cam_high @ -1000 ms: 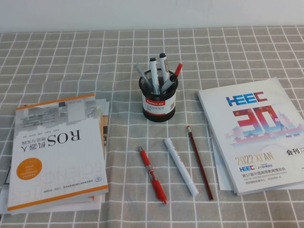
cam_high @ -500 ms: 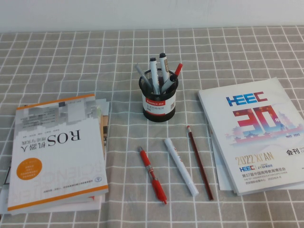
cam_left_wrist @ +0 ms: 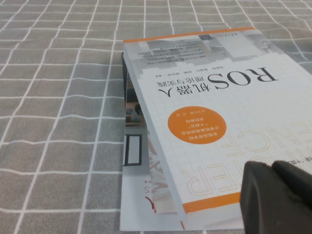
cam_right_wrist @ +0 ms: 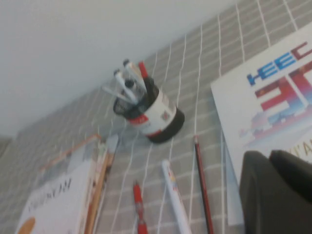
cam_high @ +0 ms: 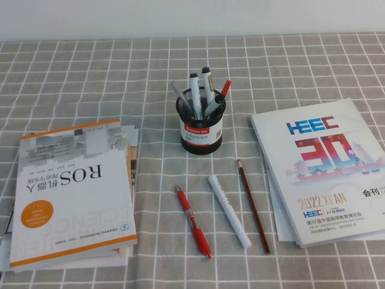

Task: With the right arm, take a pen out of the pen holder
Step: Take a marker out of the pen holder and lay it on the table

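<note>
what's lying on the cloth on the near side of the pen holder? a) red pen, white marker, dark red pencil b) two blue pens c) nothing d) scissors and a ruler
A: a red pen, a white marker and a dark red pencil lie side by side nearer than the pen holder; the left gripper sits shut over the ROS book, the right gripper shut by the HEEC magazine.

Plain white wall (cam_high: 192, 18), grey white-checked tablecloth (cam_high: 72, 78), soft even light
</note>
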Action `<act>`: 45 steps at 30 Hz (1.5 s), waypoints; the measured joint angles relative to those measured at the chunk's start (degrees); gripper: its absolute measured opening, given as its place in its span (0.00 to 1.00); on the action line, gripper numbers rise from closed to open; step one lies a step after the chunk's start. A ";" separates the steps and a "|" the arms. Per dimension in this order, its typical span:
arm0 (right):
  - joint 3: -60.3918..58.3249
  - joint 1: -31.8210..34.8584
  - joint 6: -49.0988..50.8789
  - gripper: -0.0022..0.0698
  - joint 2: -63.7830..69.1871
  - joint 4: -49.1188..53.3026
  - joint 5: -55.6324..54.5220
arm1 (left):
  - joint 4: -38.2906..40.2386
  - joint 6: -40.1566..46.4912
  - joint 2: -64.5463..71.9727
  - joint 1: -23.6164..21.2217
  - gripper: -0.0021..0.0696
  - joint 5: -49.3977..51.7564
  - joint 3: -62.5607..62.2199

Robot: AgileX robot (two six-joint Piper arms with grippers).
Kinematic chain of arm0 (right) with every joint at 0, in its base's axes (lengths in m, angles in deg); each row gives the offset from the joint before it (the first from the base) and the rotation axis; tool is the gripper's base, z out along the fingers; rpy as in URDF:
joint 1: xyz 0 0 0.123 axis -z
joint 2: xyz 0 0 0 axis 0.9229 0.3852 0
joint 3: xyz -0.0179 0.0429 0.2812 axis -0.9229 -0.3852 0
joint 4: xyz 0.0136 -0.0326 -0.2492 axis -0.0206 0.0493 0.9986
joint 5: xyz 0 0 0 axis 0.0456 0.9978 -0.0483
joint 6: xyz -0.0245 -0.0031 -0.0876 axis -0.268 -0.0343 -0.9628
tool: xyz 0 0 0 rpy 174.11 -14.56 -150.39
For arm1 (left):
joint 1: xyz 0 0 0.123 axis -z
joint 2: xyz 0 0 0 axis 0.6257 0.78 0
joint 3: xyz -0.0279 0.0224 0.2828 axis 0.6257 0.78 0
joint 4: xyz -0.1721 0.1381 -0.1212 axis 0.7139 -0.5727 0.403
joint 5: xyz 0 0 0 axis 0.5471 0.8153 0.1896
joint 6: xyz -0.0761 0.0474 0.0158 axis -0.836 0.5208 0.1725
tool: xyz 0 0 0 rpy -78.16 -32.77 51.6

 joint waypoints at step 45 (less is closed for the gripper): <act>61.40 -31.32 10.37 0.01 83.69 34.50 24.59 | 0.00 0.00 0.00 0.00 0.02 0.00 0.00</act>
